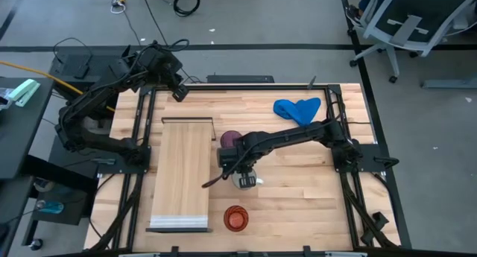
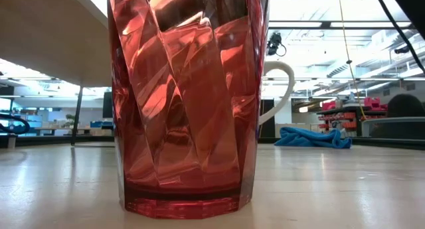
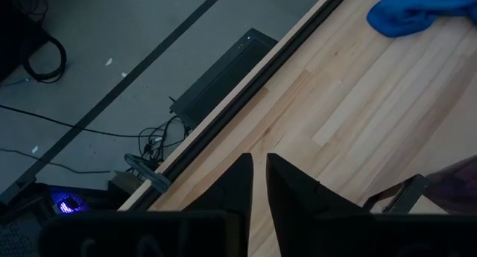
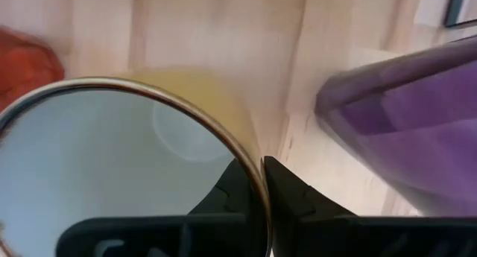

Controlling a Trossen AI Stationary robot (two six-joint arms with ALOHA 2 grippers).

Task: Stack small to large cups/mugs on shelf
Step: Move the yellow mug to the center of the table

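The white mug [image 1: 247,181] is mid-table, right of the shelf [image 1: 182,175], and my right gripper [image 1: 240,170] is shut on it from above. The purple tumbler [image 1: 230,139] stands just beyond it, toward the far edge. The orange-red cup [image 1: 235,218] stands upright on its base near the front edge. In the low view this cup [image 2: 186,103] hides all of the mug but its handle [image 2: 282,89]. My left gripper [image 1: 179,91] hangs shut and bare over the far-left corner. My right gripper holds the mug's rim [image 4: 257,184], one finger [image 4: 235,194] inside the mug and the other [image 4: 294,197] outside. The fingers come from above and point down. The mug is upright. Whether its base is on the table, I cannot tell.
A blue cloth [image 1: 297,108] lies at the far right of the table. Dark frame rails [image 1: 141,123] run along both table sides. Bare wood lies between the mug and the right rail.
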